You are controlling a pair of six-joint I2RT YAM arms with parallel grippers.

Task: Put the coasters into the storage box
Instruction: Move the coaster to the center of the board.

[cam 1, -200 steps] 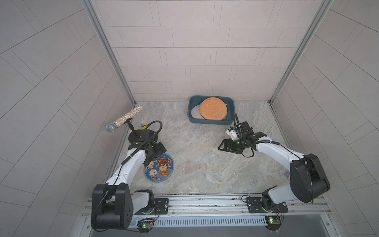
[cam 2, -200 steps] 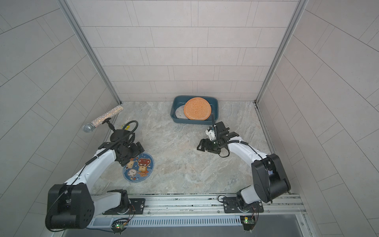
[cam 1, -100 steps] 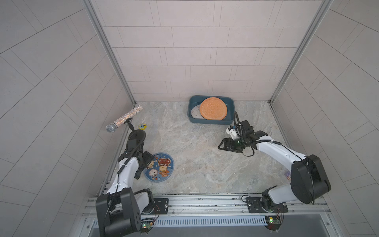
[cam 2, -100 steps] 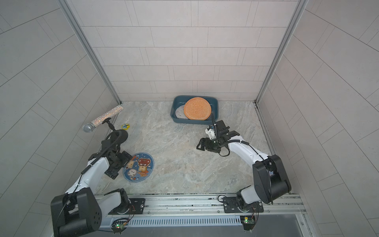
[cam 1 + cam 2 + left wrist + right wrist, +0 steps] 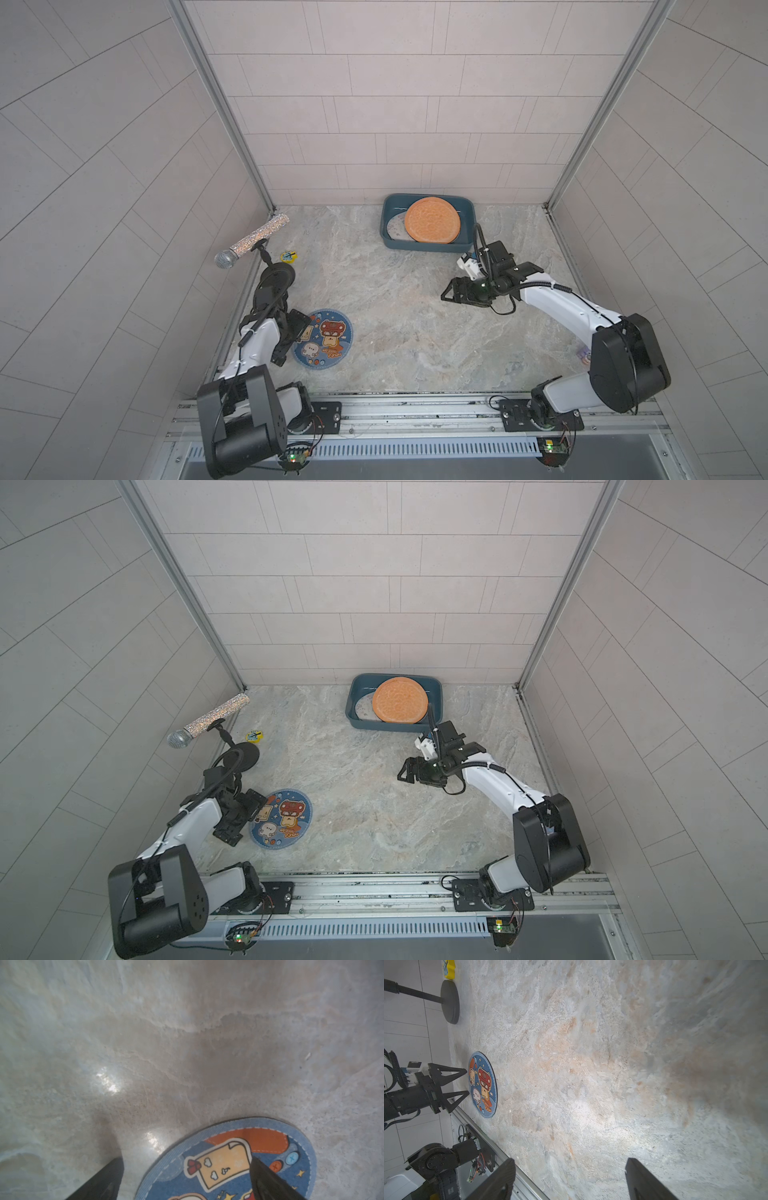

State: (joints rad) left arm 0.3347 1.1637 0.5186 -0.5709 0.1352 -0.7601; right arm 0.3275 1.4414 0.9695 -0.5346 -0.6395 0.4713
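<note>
Left hand: fingers spread wide, nothing held.
Blue coaster: flat on the surface, right at the left hand's fingertips. One finger is over its printed face and the other is over bare surface beside the rim. Contact cannot be told.
Right hand: spread apart and empty, over bare surface, well apart from the blue coaster.
Storage box: near the right hand, off to its side. It holds an orange coaster lying on a pale coaster.
Handling: the blue coaster is likely light, thin and cloth-faced with a stitched border, so it may bend a little. It lies flush, so no finger can get under it.
Where to hold: probably at the rim nearest the left hand, pinching top and underside once the edge is lifted.
Writing: a short line of lettering below the bear on the blue coaster, too small to read. No brand visible.
</note>
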